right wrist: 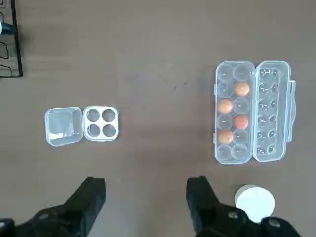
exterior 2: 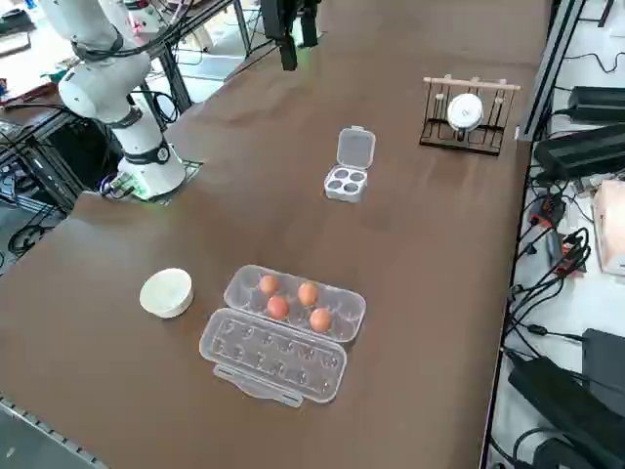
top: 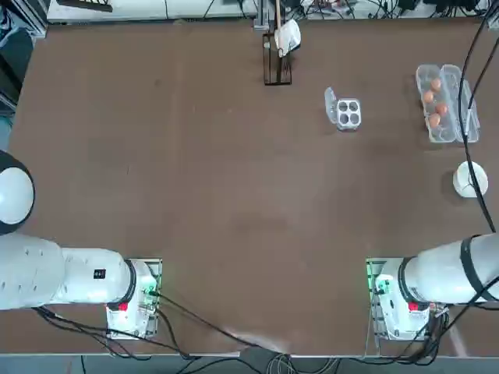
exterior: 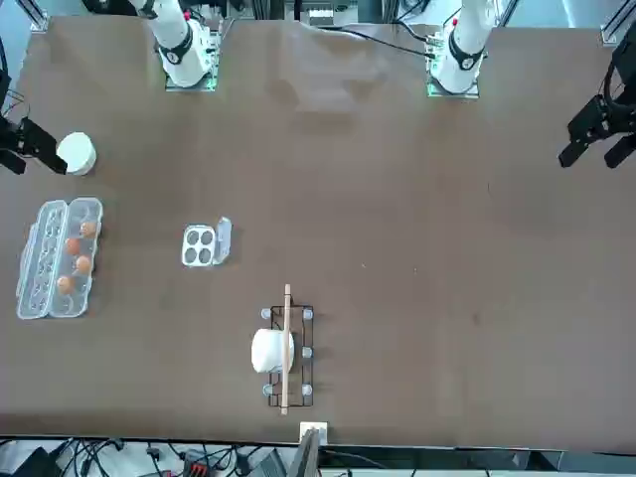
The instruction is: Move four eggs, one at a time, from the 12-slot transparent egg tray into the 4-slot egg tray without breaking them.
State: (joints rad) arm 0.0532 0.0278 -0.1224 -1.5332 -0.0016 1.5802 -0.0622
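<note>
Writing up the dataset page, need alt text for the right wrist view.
Seen from above a brown table, the open right gripper holds nothing. A long clear 12-slot egg tray lies open with four orange-brown eggs zigzagged in its cups; apart from it sits a small empty 4-slot tray, lid open. A white bowl lies near one finger.

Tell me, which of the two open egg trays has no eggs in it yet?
The 4-slot egg tray, the small square one: all four cups are empty. The 12-slot transparent egg tray holds four eggs.
</note>
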